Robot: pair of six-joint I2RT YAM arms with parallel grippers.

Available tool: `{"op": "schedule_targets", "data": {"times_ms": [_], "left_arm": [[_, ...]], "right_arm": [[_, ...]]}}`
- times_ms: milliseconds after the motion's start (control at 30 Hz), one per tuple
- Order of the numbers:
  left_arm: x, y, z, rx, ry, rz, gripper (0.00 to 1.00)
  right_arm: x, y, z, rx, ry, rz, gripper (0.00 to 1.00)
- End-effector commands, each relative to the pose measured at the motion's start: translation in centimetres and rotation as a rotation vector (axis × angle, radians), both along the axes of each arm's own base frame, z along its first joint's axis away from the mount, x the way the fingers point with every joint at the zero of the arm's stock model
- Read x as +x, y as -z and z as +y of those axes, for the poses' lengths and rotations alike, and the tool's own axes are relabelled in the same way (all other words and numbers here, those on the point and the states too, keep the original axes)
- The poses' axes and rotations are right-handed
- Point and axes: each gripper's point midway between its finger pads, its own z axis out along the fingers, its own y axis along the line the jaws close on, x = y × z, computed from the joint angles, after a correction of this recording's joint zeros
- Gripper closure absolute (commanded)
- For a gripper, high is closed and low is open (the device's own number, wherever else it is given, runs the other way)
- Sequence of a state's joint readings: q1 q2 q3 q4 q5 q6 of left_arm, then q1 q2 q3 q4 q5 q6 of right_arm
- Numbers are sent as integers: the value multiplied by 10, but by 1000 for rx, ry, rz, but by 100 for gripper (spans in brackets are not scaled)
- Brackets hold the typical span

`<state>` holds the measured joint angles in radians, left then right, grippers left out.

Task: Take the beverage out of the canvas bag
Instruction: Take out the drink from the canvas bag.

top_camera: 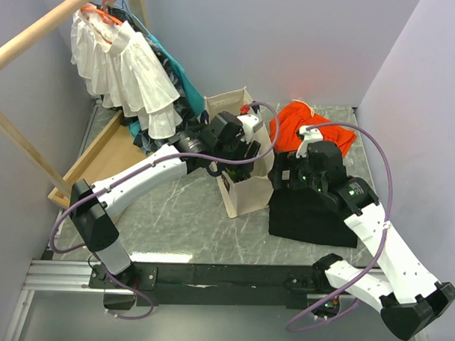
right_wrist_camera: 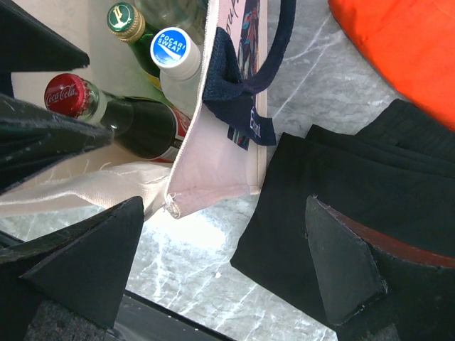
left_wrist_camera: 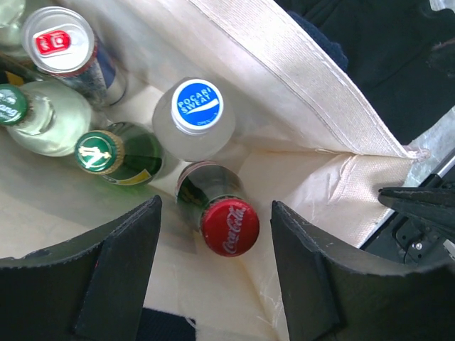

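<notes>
Your left gripper (left_wrist_camera: 215, 213) sits spread inside the canvas bag (left_wrist_camera: 284, 78), with its fingers at 3 and 9 o'clock of the red-capped Coca-Cola bottle (left_wrist_camera: 229, 227), apart from the cap. The Pocari Sweat bottle (left_wrist_camera: 197, 106) stands just beyond at 12 o'clock. Your right gripper (right_wrist_camera: 224, 209) hangs spread, holding nothing, beside the bag's corner.

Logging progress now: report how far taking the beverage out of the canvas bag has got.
Done: the left gripper is inside the canvas bag. In hand: its fingers straddle the red-capped Coca-Cola bottle, gaps visible on both sides, so no grip yet. Left: close on it and lift it out of the bag.
</notes>
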<state>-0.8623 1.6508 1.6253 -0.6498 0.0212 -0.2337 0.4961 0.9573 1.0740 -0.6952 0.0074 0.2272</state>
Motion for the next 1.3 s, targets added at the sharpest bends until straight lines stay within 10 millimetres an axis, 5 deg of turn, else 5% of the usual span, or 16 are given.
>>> {"op": "schedule_targets", "data": {"times_ms": [0,800,1133,1267], "left_arm": [[-6,-17,-13,-55,33,-9,32],[-6,-14,-14,-10,27,-12,54],[-4,-12,-14,7,21,-4,97],[-4,-19,-16,-18,21,-18,99]], "right_arm": [[-4,9,-1,-20,-3,24,0],[-4,10,0,-19,-9,26,0],[-4,10,-1,-19,-2,28,0],[-3,11,-1,-21,-2,30,0]]}}
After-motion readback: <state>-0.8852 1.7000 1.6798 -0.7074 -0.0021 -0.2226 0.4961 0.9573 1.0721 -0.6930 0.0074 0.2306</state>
